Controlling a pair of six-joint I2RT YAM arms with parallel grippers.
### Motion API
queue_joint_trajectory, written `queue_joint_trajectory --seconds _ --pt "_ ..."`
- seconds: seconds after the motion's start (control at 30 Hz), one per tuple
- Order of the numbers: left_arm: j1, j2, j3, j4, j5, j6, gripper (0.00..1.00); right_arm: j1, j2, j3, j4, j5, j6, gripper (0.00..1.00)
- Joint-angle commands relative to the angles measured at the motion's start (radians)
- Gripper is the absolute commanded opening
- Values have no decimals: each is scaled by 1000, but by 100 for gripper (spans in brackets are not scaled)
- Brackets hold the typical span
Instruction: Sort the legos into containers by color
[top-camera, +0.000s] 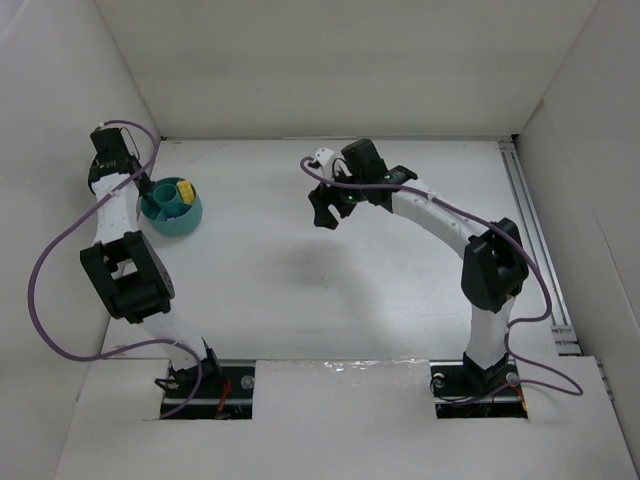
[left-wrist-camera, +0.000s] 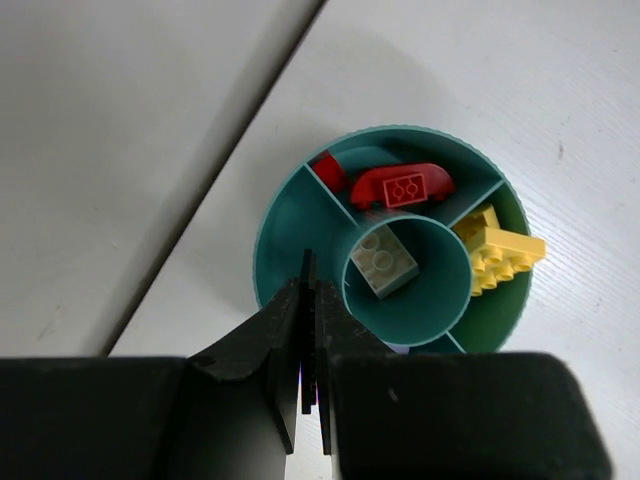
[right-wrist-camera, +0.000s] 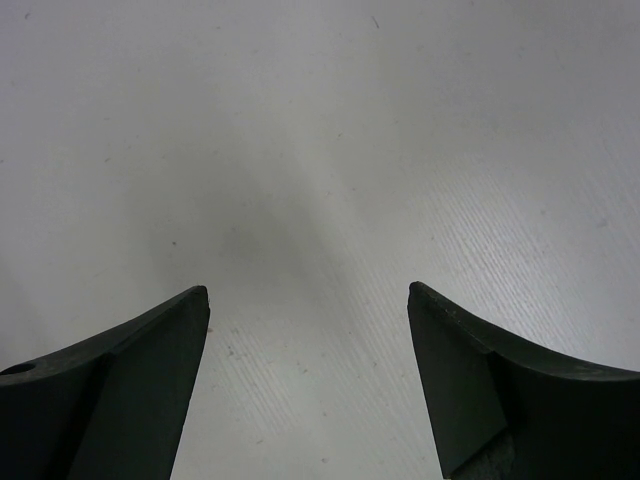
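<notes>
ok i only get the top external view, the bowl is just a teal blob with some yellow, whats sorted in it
observer: the left wrist view shows the teal bowl divided inside, with red legos in the far compartment and yellow legos in the right one.
operator: anything in the middle
observer: one cream brick lies in the round centre cup.
operator: and is the right gripper carrying anything
observer: no, the right gripper is open, with only bare table under it.
</notes>
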Motion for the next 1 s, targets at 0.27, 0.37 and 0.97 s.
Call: queue_joint_trajectory --seconds 0.27,0.37,0.97 --pt "1 12 56 7 -69 15 0 -19 18 79 10 -28 2 85" --pt "1 21 56 7 -60 25 4 -19 27 89 9 -28 2 85" --pt "1 67 92 7 -51 25 30 -19 46 108 0 -28 -7 85"
